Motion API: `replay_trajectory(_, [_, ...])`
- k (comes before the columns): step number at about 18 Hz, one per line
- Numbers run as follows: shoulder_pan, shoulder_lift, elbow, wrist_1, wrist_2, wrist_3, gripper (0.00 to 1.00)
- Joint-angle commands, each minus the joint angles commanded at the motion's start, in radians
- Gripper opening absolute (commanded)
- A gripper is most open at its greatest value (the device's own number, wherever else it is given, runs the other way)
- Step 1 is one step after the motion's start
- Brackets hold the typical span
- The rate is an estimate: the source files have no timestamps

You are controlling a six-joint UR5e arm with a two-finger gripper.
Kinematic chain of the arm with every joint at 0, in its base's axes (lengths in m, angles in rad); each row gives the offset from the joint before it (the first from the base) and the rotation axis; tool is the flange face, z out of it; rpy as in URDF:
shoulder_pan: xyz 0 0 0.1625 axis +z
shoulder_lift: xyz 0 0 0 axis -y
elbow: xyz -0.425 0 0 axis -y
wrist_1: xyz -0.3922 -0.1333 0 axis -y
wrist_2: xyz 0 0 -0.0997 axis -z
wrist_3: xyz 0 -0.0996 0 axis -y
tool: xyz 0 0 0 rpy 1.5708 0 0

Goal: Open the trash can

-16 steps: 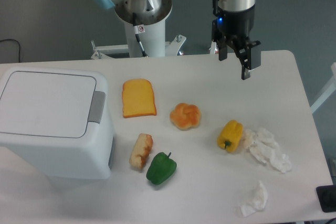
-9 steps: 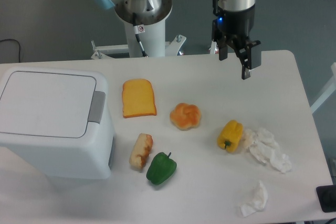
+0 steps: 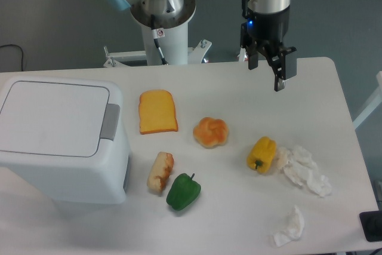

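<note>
The trash can point(image 3: 59, 141) is a large white boxy bin at the table's left side. Its flat lid point(image 3: 51, 117) lies shut, and the grey push tab point(image 3: 110, 122) sits on its right edge. My gripper point(image 3: 267, 73) hangs over the far right part of the table, well to the right of the bin and apart from it. Its two dark fingers are spread open and hold nothing.
On the table lie a slice of toast point(image 3: 157, 111), a bun point(image 3: 210, 132), a hot dog piece point(image 3: 160, 171), a green pepper point(image 3: 183, 191), a yellow pepper point(image 3: 262, 154) and crumpled white paper point(image 3: 306, 169), with another piece point(image 3: 290, 226) near the front. The arm's base point(image 3: 161, 22) stands behind.
</note>
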Motion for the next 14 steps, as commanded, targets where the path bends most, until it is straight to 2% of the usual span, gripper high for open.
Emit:
replay_trajectory(4, [-0.035, -0.014, 0.020, 0.003, 0.002, -0.097, 1.00])
replay_trajectory(7, [-0.043, -0.023, 0.043, 0.003, 0.000, -0.114, 1.00])
replay_trajectory(14, [-0.092, -0.006, 0.046, 0.003, -0.040, -0.157, 1.00])
